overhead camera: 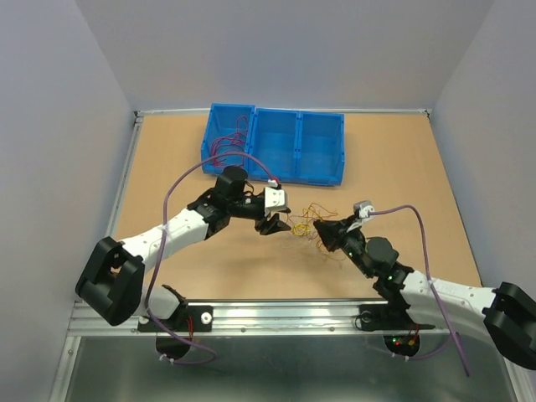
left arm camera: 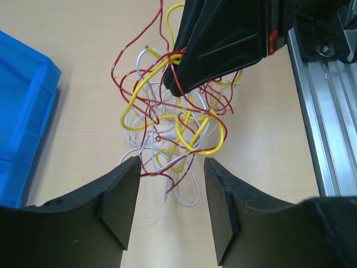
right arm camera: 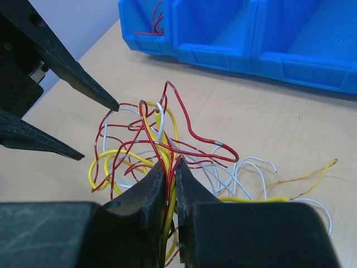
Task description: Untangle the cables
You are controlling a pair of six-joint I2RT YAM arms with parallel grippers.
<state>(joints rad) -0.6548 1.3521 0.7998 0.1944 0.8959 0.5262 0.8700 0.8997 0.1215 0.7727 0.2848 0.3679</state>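
Closest to me, a metal rail (overhead camera: 276, 314) runs along the near edge of the counter (overhead camera: 419, 167). Both arms are fixed to it. The left arm (overhead camera: 180, 226) comes in from the near left corner. The right arm (overhead camera: 402, 280) comes in from the near right corner. They meet near the middle.

Between the rail and the arms there is a strip of brown counter. More of it runs out to the left edge and to the right edge. Pale walls stand along the left, right and far edges.

The cables (overhead camera: 311, 224) hang from the right jaws in one curly tangle above the middle of the counter, red, yellow and white all mixed up. A few thin ends stick out toward the right edge.

The right jaws are almost closed. They pinch yellow and red strands on the near right side of the tangle, and the strands run down between the two fingers (right arm camera: 150, 190).

The left jaws are on the left side of the tangle. They are open, with a clear gap, and they hold nothing. One fingertip (right arm camera: 109, 100) sits right at a red loop.

Past the tangle, a blue bin (overhead camera: 314, 173) with three boxes sits at the far edge. Its left box has some red wires (overhead camera: 228, 142) in it.
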